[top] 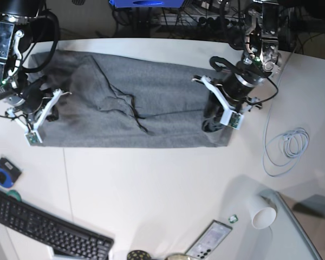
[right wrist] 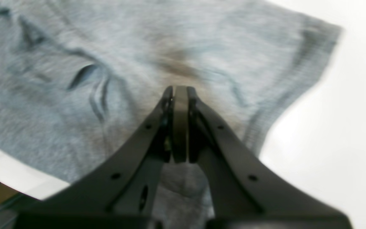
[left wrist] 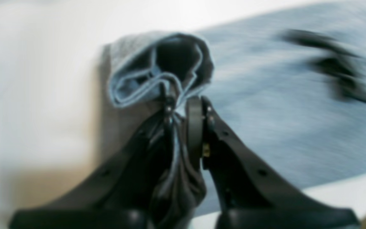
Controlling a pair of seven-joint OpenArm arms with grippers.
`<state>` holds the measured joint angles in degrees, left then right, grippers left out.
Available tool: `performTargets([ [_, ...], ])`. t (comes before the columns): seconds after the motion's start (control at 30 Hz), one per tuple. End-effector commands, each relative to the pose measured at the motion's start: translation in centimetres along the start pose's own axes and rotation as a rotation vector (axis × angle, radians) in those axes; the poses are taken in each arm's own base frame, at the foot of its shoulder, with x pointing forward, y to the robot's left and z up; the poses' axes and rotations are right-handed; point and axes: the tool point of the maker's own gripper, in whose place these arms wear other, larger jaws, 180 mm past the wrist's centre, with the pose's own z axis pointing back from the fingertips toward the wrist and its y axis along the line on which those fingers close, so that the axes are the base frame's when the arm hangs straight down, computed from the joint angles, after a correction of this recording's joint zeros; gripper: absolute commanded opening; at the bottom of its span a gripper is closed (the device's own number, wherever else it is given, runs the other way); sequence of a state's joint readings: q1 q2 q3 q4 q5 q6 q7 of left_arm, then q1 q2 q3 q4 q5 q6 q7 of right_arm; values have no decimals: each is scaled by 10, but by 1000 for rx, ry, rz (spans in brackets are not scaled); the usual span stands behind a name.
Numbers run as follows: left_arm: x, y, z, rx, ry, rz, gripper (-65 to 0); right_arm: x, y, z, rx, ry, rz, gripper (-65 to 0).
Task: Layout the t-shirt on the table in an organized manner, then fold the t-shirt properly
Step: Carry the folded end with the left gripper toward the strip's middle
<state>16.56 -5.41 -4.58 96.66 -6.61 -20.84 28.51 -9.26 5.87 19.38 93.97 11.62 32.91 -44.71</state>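
Now the left hand (left wrist: 183, 105) is clamped on the t-shirt (top: 151, 103) edge; the right hand (right wrist: 179, 92), pressed together, should hold cloth flat on the table (top: 151, 184).

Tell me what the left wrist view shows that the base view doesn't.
Only the left wrist view shows, blurred, the left claw shut on a bunched, curled edge of the t-shirt. Only the base view shows the whole shirt spread across the table, the right claw, a keyboard, a paper cup and a coiled cable. Both show the grey shirt on the white table.
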Motion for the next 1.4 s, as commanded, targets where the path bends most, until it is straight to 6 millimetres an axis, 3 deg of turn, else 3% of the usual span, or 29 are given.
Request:
performTargets([
  [0.0,14,-4,-1,1,-43,-20,-650,12,-9,5,-17,-41,6,-642],
  [0.13,23,-34,-15,-39,-48,-57,-650,10,-20,9,-43,-43,-16,-642],
  [0.37,22,-61,-40,-91,-23,-58,-650,8,-20,9,-43,-40,-16,-642],
  [0.6,35,-69,-52,-90,-36,-54,-650,8,-20,9,-43,-40,-16,-642],
  [0.83,29,-90,-64,-143,-8,-73,-650,8,-20,9,-41,-40,-15,-642],
  [1.17,49,-111,-74,-174,-42,-47,-650,9,-20,9,-41,-42,-15,-642],
  [1.37,30,-130,-82,-223,16,-73,-650,9,-20,9,-41,-42,-15,-642],
])
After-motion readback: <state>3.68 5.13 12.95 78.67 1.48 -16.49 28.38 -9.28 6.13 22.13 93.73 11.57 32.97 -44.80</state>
